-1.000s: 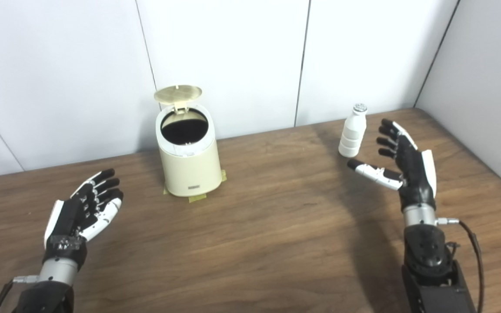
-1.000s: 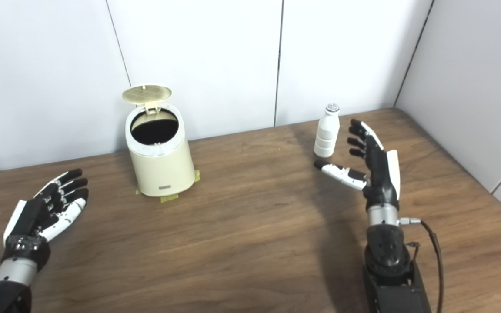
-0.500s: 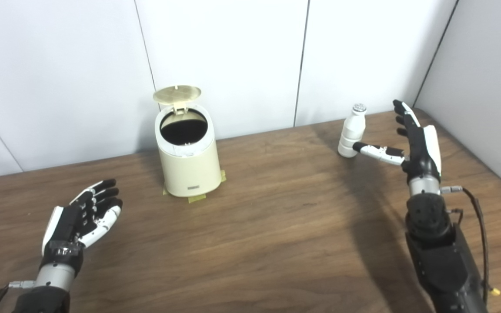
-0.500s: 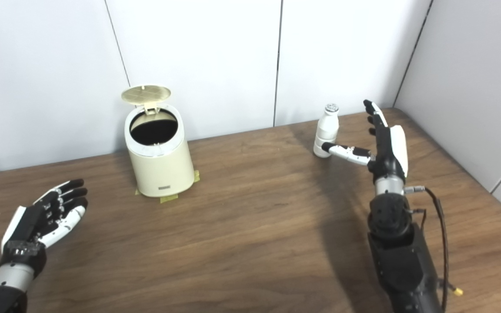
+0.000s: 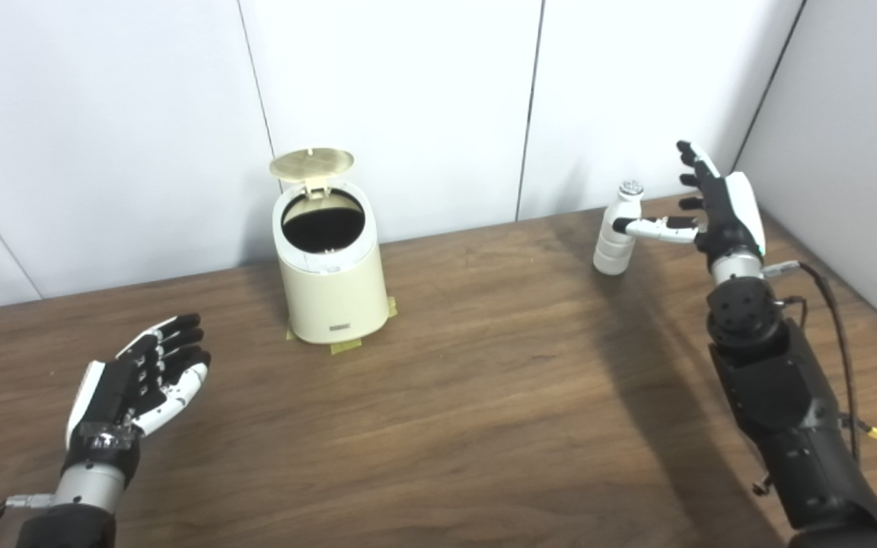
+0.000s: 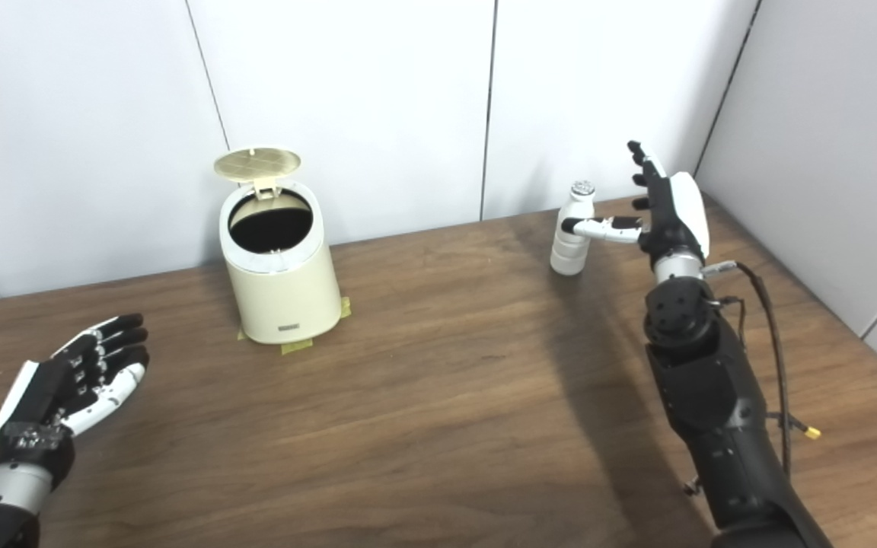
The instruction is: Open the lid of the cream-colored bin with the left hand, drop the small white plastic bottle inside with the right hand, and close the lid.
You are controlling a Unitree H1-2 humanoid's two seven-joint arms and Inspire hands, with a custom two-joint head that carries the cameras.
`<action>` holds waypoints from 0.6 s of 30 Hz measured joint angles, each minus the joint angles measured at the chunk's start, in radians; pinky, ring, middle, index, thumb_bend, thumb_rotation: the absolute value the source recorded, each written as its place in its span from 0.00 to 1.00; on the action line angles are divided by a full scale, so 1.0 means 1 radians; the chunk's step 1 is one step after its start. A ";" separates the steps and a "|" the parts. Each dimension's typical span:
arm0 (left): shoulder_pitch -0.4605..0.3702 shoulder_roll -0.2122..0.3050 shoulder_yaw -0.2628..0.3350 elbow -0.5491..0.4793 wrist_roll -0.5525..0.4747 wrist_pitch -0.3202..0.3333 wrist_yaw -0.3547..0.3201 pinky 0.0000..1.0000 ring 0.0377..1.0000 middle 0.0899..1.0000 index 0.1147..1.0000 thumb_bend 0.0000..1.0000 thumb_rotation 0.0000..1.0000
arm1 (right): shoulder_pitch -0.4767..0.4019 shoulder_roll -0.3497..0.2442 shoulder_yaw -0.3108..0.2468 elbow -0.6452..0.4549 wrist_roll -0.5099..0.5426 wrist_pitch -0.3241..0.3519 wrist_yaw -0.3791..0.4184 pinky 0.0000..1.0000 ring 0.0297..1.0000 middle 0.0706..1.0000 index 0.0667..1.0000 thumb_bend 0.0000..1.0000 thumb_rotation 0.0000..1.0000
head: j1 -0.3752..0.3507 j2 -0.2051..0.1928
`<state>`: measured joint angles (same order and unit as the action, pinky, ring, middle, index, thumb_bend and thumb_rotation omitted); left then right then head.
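Bare table [image 5: 484, 396] separates spread-fingered left hand [image 5: 138, 380]; right hand [image 5: 716, 209], fingers wide, beside bottle [image 5: 617, 236].

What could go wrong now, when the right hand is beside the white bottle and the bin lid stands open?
1. The right hand is open, its thumb across the slim upright bottle; a push before the fingers close could tip it over.
2. The lid of the bin stands up unheld, the left hand far away; it might drop shut before the bottle arrives.

Dark wood-grain table [image 5: 484, 396], smooth cream plastic bin [image 5: 332, 293], white ribbed plastic bottle [image 5: 615, 242], matt white wall panels [image 5: 393, 91]
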<state>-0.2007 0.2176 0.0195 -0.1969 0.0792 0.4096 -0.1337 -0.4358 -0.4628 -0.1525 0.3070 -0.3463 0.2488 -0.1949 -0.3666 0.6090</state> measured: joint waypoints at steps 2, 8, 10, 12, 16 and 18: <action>0.000 0.000 0.000 -0.007 -0.001 0.001 0.000 0.82 0.80 0.80 0.80 0.28 0.09 | -0.011 -0.005 0.008 0.033 -0.002 -0.002 -0.005 0.74 0.87 0.89 0.89 0.92 0.19 | 0.000 0.000; 0.001 0.000 -0.011 -0.025 0.005 0.004 -0.001 0.84 0.81 0.81 0.81 0.27 0.06 | -0.044 -0.004 0.039 0.079 -0.007 -0.008 -0.026 0.76 0.85 0.87 0.88 0.92 0.18 | 0.000 0.003; 0.001 0.001 -0.011 -0.025 0.004 0.005 -0.002 0.83 0.81 0.81 0.81 0.27 0.06 | -0.054 -0.004 0.047 0.102 -0.010 -0.008 -0.033 0.76 0.85 0.88 0.88 0.91 0.17 | 0.002 0.005; 0.001 0.001 -0.011 -0.025 0.002 0.005 -0.002 0.83 0.81 0.81 0.81 0.27 0.06 | -0.060 -0.002 0.054 0.115 -0.009 -0.008 -0.033 0.73 0.84 0.88 0.88 0.89 0.14 | 0.002 0.005; 0.001 0.001 -0.010 -0.025 -0.001 0.005 -0.002 0.83 0.81 0.81 0.82 0.28 0.10 | -0.063 0.005 0.055 0.128 0.007 -0.021 -0.033 0.70 0.82 0.86 0.84 0.86 0.11 | 0.006 0.006; 0.001 0.001 -0.009 -0.025 -0.003 0.005 -0.001 0.82 0.81 0.81 0.81 0.29 0.10 | -0.063 0.007 0.056 0.129 0.007 -0.026 -0.033 0.69 0.80 0.84 0.83 0.85 0.09 | 0.005 0.006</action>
<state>-0.1993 0.2190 0.0106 -0.2223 0.0761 0.4146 -0.1351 -0.4988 -0.4559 -0.0963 0.4365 -0.3390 0.2226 -0.2279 -0.3620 0.6151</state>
